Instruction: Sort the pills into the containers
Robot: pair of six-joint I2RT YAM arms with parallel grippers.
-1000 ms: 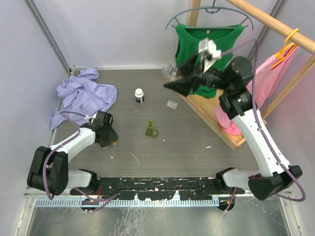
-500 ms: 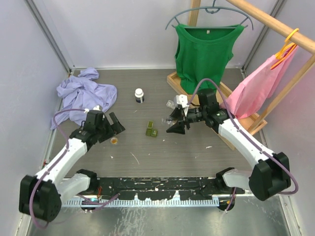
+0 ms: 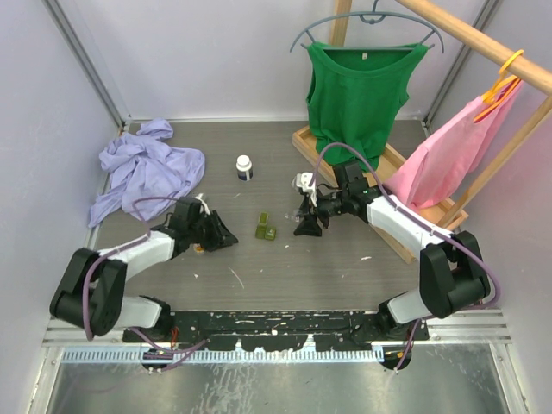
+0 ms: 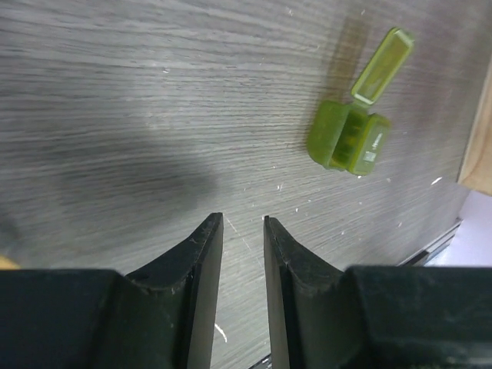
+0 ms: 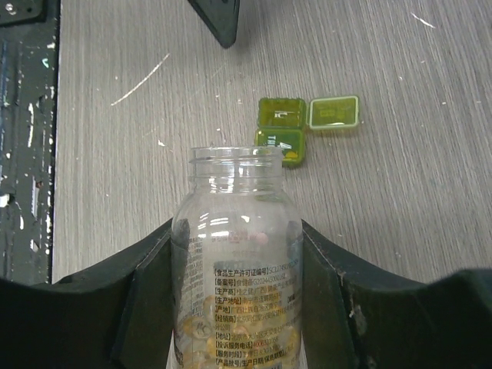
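The olive green container [image 3: 266, 228] lies mid-table with one lid flipped open; it also shows in the left wrist view [image 4: 350, 138] and the right wrist view [image 5: 282, 131]. My right gripper [image 3: 306, 224] [image 5: 237, 227] is shut on a clear uncapped pill bottle [image 5: 237, 261] with yellow pills [image 5: 231, 342] in its bottom. The bottle's mouth points toward the green container, just right of it. My left gripper [image 3: 226, 237] [image 4: 242, 221] sits low over the table left of the container. Its jaws stand a narrow gap apart with nothing between them.
A white capped bottle [image 3: 245, 166] stands behind the green container. A lavender cloth [image 3: 147, 168] lies at back left. A wooden rack base [image 3: 379, 185] with a hanging green top [image 3: 358, 82] and pink garment [image 3: 448, 151] fills the right. A small orange bit [image 3: 197, 249] lies by the left gripper.
My left gripper has moved right toward the green container and its jaws have narrowed. My right gripper has come down from high up and now holds the bottle low beside the container.
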